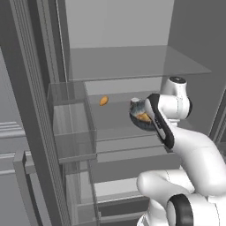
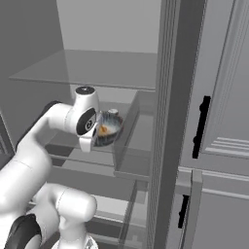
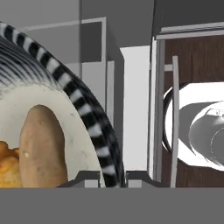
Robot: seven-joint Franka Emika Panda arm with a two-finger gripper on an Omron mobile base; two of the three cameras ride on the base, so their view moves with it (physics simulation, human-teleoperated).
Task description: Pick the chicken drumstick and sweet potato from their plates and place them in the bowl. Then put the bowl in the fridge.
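Note:
Inside the open fridge (image 1: 123,26), above a glass shelf (image 1: 132,132), the dark ribbed bowl (image 1: 140,118) hangs tilted. It appears again in the right base view, bowl (image 2: 109,130), just beyond my wrist. My gripper (image 3: 111,178) is shut on the bowl's striped rim (image 3: 89,124), which runs between the fingertips (image 3: 86,178). The smooth orange-tan sweet potato (image 3: 41,148) lies in the pale inside. Beside it, at the left edge, is the lumpy golden chicken drumstick (image 3: 6,166). The plates are out of view.
A small orange item (image 1: 103,100) lies further back on the same shelf. Clear door bins (image 1: 70,119) stand to the left on the open door (image 1: 26,110). A higher glass shelf (image 1: 132,62) spans above. A grey cabinet with a black handle (image 2: 200,126) stands to the right.

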